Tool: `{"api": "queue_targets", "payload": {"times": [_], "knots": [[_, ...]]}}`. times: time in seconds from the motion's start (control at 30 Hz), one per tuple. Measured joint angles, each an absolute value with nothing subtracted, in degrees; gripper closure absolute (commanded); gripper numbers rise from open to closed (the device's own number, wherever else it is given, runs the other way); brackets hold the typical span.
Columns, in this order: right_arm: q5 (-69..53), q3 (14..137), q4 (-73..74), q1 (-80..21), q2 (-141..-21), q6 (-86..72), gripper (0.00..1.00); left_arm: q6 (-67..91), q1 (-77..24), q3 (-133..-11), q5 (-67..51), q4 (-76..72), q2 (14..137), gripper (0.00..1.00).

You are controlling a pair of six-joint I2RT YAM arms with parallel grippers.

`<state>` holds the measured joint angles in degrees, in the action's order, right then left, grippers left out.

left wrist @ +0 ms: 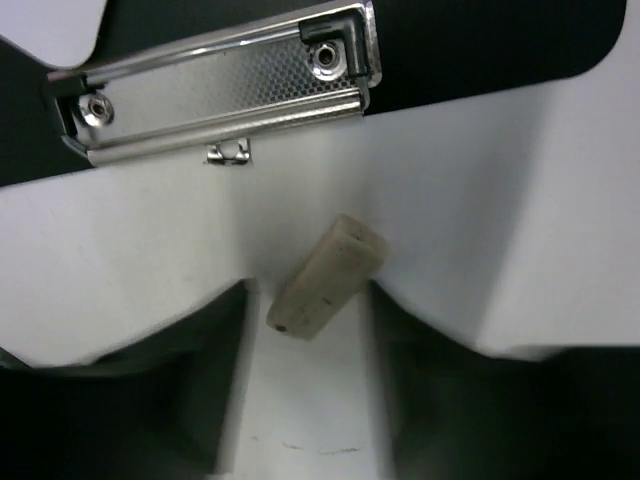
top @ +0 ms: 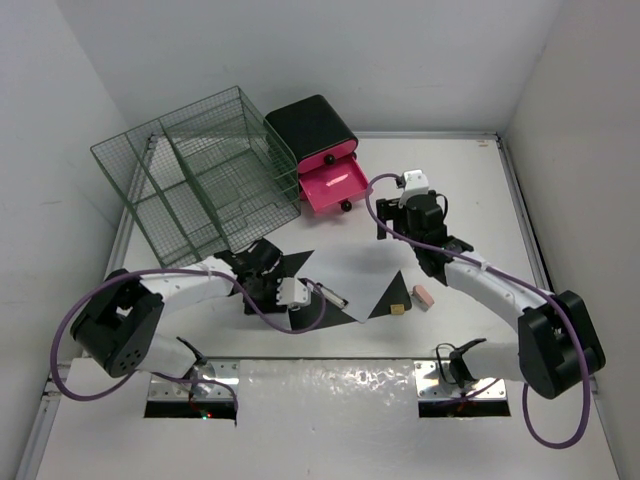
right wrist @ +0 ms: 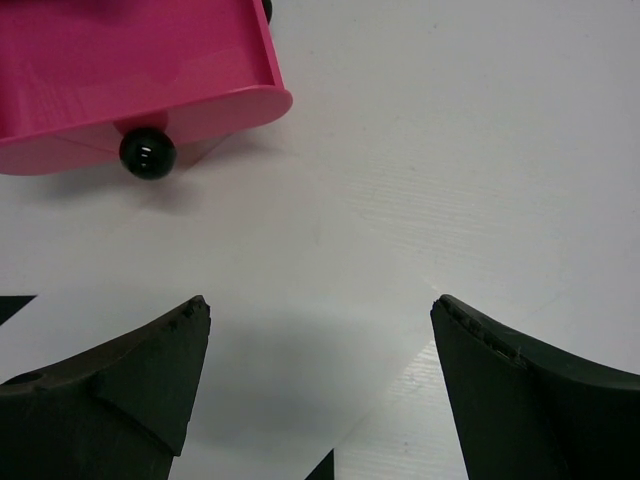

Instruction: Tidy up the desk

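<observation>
Barely started tbh: beige block (left wrist: 325, 278), pink eraser (top: 424, 297), clipboard (left wrist: 480, 40) loose on worktop (top: 480, 200); right fingers (right wrist: 130, 385) spread, empty; left fingers (left wrist: 160, 400) straddle block, grip unclear.

No lettering is legible anywhere (the metal clip (left wrist: 215, 85) is plain).

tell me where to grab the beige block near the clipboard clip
Take the beige block across its two long sides at mid-length, from straight above. It lies flat but slanted, so the left gripper should twist until its fingers square with those sides.
</observation>
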<state>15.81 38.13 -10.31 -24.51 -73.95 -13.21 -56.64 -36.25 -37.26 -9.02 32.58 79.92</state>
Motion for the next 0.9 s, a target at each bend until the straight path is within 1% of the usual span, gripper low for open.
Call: {"api": "queue_targets", "payload": {"times": [0.03, 0.07, 0.1, 0.27, 0.33, 0.47, 0.6, 0.67, 0.77, 0.9], "knots": [[15.97, 38.02, -10.22, -24.51, -73.95, -13.04, 0.12, -56.64, -36.25, -37.15, -9.17, 32.18, 80.03, 0.73], [16.1, 37.93, -10.22, -24.51, -73.95, -12.91, 0.12, -56.6, -36.25, -37.08, -9.23, 31.97, 80.27, 0.89], [16.23, 37.93, -10.2, -24.51, -73.95, -12.75, 0.12, -56.45, -36.25, -37.08, -9.3, 31.86, 80.42, 1.0], [16.25, 37.93, -9.87, -23.44, -73.87, -12.84, 0.1, -54.76, -36.25, -38.94, -9.87, 34.22, 80.97, 1.0], [15.79, 37.82, -9.5, -21.78, -73.8, -13.52, 0.1, -53.19, -36.25, -42.24, -10.81, 36.77, 81.45, 1.0], [13.13, 36.45, -9.13, -16.01, -72.97, -15.81, 0.11, -48.05, -36.25, -55.05, -13.08, 39.42, 81.45, 1.0], [12.38, 34.72, -8.71, -12.75, -71.44, -17.3, 0.11, -39.86, -36.25, -70.81, -13.1, 34.09, 83.18, 1.0], [12.05, 34.02, -8.54, -12.71, -70.37, -17.61, 0.11, -35.66, -36.27, -78.5, -11.86, 31.79, 86.76, 1.0], [11.92, 33.28, -8.4, -12.71, -68.58, -17.65, 0.11, -30.5, -36.29, -89.17, -8.25, 27.88, 95.66, 1.0], [11.97, 32.49, -8.32, -12.45, -66.87, -17.65, 0.1, -26.61, -36.27, -99.83, -2.57, 26.15, 108.71, 1.0]]}}
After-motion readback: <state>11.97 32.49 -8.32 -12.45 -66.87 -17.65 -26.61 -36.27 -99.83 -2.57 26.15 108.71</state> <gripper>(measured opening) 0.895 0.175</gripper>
